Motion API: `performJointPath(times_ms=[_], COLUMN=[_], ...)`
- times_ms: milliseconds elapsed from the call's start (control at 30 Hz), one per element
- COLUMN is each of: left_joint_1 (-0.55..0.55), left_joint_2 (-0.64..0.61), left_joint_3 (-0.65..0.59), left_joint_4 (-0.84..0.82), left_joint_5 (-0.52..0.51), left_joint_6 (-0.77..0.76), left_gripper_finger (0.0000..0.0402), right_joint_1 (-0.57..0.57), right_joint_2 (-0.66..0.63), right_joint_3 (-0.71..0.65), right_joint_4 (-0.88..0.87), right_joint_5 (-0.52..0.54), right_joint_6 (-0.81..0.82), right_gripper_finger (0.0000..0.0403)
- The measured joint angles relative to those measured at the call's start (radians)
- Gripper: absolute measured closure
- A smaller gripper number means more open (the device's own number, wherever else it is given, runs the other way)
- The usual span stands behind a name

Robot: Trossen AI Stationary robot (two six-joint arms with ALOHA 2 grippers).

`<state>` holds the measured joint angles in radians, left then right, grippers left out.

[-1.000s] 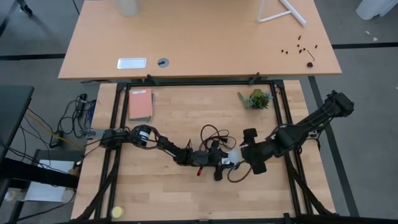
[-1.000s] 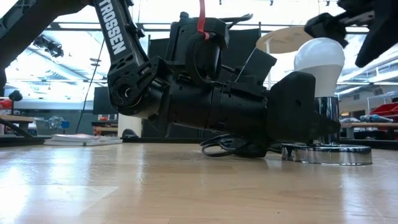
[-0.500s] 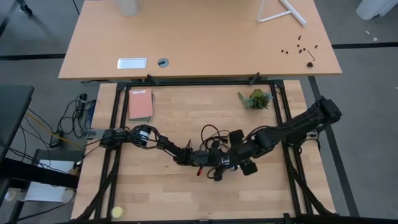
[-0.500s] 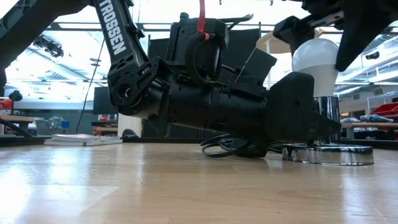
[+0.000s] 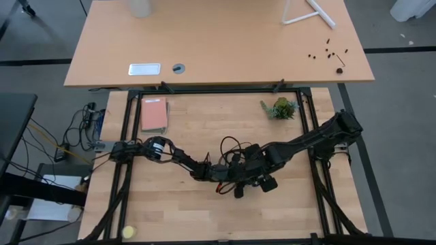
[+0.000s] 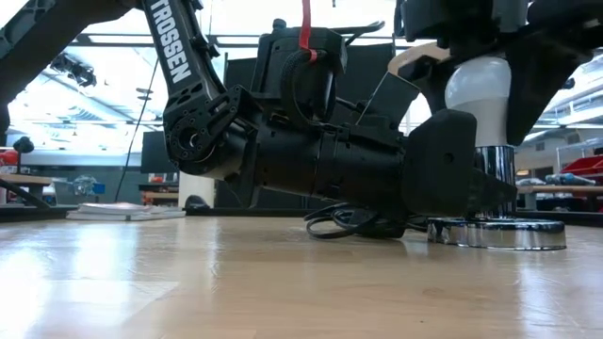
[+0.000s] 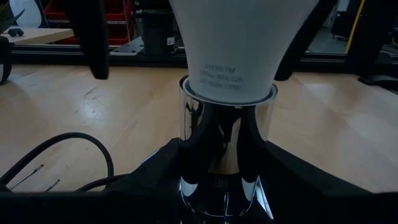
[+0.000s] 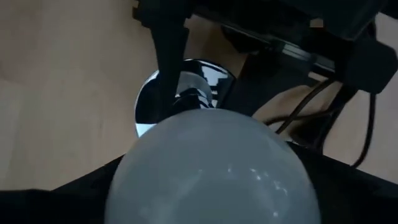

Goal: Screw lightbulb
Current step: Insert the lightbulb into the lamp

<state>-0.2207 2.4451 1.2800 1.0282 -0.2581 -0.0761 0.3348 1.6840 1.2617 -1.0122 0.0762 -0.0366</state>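
The white lightbulb (image 6: 478, 89) stands upright with its base in the chrome socket's column (image 6: 492, 174). The socket's round disc (image 6: 497, 235) lies flat on the table, with a black cord (image 6: 344, 224) behind it. My left gripper (image 5: 240, 178) lies level near the table's middle, shut on the socket. My right gripper (image 6: 479, 58) is open above the bulb, its fingers (image 7: 93, 37) standing on either side of the bulb's dome (image 8: 211, 168). In the high view my right gripper (image 5: 257, 173) hides the bulb. My left gripper pinches the socket's chrome column (image 7: 227, 143) between its two fingers (image 7: 168, 162), just under the bulb's neck. The fingers come level from the table's left. The socket stands upright with its disc on the table.
A pink book (image 5: 154, 114) lies at the far left and a small plant (image 5: 280, 107) at the far right. The cord loops (image 5: 231, 144) lie just beyond the grippers. A yellow ball (image 5: 128, 232) sits at the near left corner.
My right gripper has gone toward the table's left and down, from beside the bulb to over it, so that its fingers now stand around the bulb's dome. The bulb, the socket and my left gripper have stayed where they were.
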Motion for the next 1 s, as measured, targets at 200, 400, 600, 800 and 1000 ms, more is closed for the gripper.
performJointPath(times_ms=[200, 400, 600, 800, 1000], left_joint_1=[0.000, 0.002, 0.002, 0.002, 0.003], left_joint_2=[0.000, 0.000, 0.000, 0.000, 0.000], left_joint_3=[0.000, 0.000, 0.000, 0.000, 0.000], left_joint_4=[0.000, 0.000, 0.000, 0.000, 0.000], left_joint_5=[-0.001, -0.001, -0.001, -0.002, -0.002], left_joint_6=[-0.001, -0.003, -0.004, -0.003, -0.003], left_gripper_finger=[0.0203, 0.0204, 0.0204, 0.0204, 0.0204], right_joint_1=[-0.023, -0.053, -0.064, -0.064, -0.066], right_joint_2=[0.000, 0.001, 0.001, 0.001, 0.001], right_joint_3=[0.011, 0.076, 0.127, 0.128, 0.109], right_joint_4=[-0.025, -0.051, -0.064, -0.066, -0.058], right_joint_5=[-0.064, -0.105, -0.133, -0.126, -0.126], right_joint_6=[0.048, 0.127, 0.178, 0.197, 0.194], right_gripper_finger=[0.0057, 0.0057, 0.0057, 0.0057, 0.0057])
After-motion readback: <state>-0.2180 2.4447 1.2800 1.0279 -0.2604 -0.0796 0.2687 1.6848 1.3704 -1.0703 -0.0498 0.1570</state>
